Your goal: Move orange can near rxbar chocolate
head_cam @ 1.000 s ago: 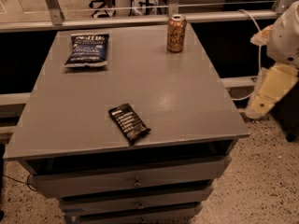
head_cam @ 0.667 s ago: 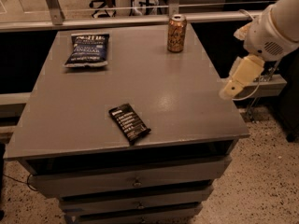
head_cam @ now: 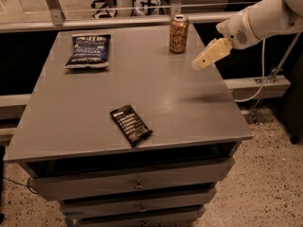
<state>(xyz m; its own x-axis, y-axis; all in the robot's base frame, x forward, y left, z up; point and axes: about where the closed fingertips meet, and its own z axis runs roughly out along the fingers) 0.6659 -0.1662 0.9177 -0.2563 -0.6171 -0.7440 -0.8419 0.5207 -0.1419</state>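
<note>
Slim orange-gold drink can (head_cam: 179,33) with silver top: upright, at about 1 o'clock on the flat grey tabletop (head_cam: 180,98), close to the far edge. Nothing touches it. My gripper (head_cam: 204,58), a pale cream wedge on the white arm, hangs at the can's 4 o'clock, near it but apart, above the table's right side. Can't tell whether it is spread or closed.

Small flat black wrapped bar with white text, the rxbar chocolate (head_cam: 131,125), lies at about 6 o'clock near the front edge, well apart from the can. Dark blue chip bag (head_cam: 88,50) sits at 11 o'clock, off my likely path.

Step in hand, as I judge it, is the reach to the can, with no grasp yet. To do it well:
- Come in level from the can's 3 o'clock.
- Stay wide enough to straddle it and take it mid-body; it's tall and slim, so a nudge up high could tip it.
- Lift clear, carry toward 7 o'clock, and set it upright just beside the bar, not on it.
</note>
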